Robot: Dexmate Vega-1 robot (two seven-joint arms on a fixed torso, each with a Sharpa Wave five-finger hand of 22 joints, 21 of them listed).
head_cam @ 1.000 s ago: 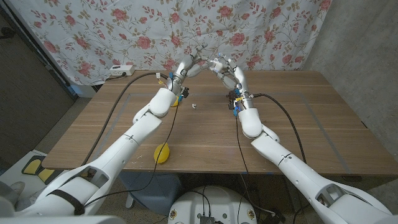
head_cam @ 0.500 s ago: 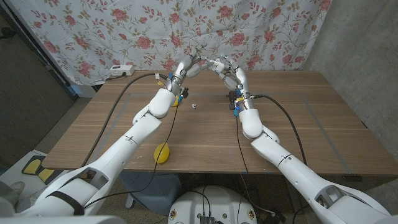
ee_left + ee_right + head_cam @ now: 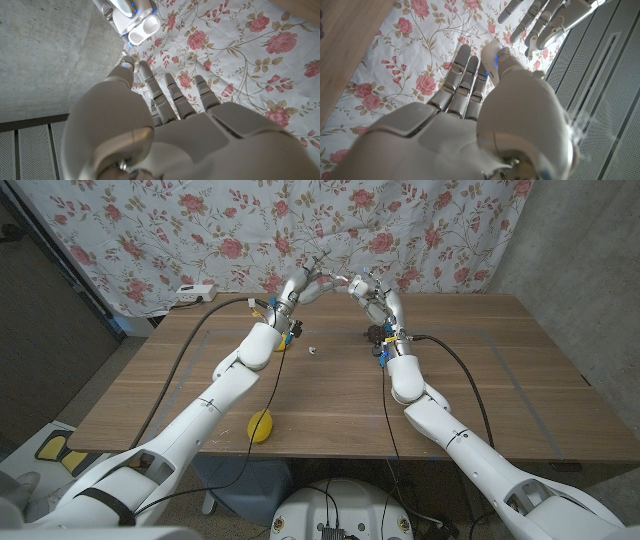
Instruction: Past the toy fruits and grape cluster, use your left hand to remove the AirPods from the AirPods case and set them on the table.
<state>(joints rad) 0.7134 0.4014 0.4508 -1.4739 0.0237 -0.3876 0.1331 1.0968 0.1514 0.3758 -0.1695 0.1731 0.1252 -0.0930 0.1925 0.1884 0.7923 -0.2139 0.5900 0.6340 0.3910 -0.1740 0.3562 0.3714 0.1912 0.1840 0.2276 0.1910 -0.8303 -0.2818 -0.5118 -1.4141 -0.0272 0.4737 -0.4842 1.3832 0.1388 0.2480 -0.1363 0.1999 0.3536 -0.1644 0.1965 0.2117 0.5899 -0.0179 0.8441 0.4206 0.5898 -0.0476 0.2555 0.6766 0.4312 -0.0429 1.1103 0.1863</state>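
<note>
White AirPods case (image 3: 141,31), lid open, is held by the right hand (image 3: 366,288) above the far edge of the wooden table (image 3: 330,395), before the rose-patterned cloth backdrop (image 3: 280,225); in the left wrist view two empty oval wells are seen in the case. The left hand (image 3: 305,282) is raised opposite, close to the right hand; a small white piece, probably an AirPod (image 3: 128,61), is seen pinched at the tip of its thumb and first finger, the remaining fingers (image 3: 172,92) being extended and spread. A second small white item (image 3: 314,350), too small to identify, is found on the table between the two forearms. A yellow toy lemon (image 3: 260,426) is placed near the front edge, beneath the left arm. A dark grape cluster (image 3: 375,333) is partly hidden behind the right wrist. A white power strip (image 3: 192,293) is noted at the far left corner.
</note>
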